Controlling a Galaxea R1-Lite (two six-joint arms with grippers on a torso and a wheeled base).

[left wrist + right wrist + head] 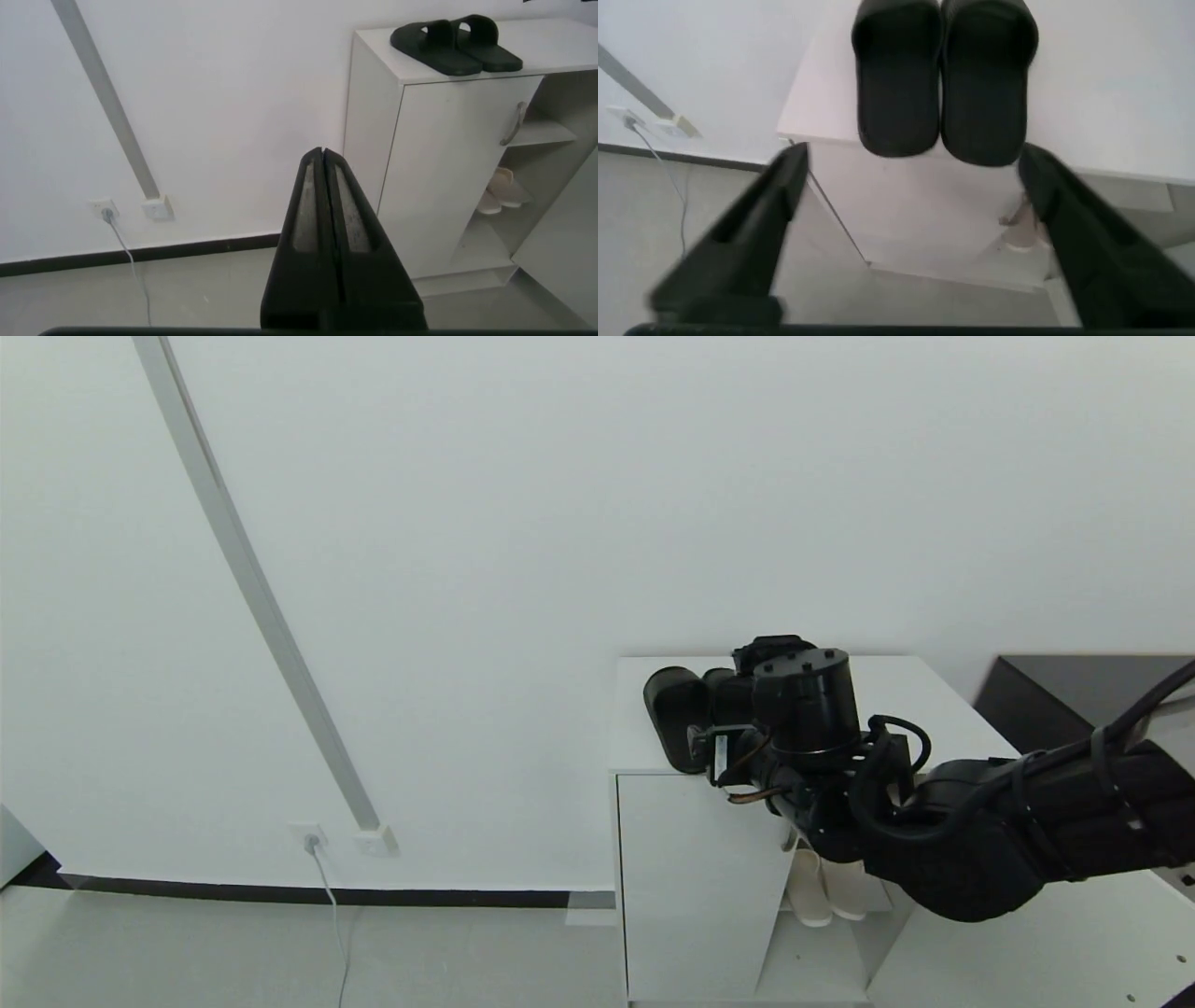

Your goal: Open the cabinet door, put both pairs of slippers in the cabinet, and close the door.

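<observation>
The right claw (913, 157) stands wide apart, one finger on each outer side of the black slippers (943, 75), with the pair just ahead of the fingertips and not yet touched. The two slippers lie side by side, touching, on top of the cabinet (1120, 93), their near ends at its front edge, closest to the claw.

The step in hand looks like the grasp of this black pair. To do it well, the claw should go forward until the fingers flank the widest part of both soles. It should then close evenly, so that the two slippers are pressed together and lift as one. A pinch that is off-centre may catch one slipper and push the other sideways along the top. The soles look soft, so a firm squeeze low on their sides should hold better than a grip at the near ends alone.

Below the claw and a little beyond it, the compartment on the open side shows a shelf. On it the white slippers (826, 891) already lie flat, so the black pair will need a free level. The closed door panel (700, 877) hangs directly under the slippers.

The left claw (322, 159) hangs well apart from the cabinet, its fingers pressed together on nothing.
</observation>
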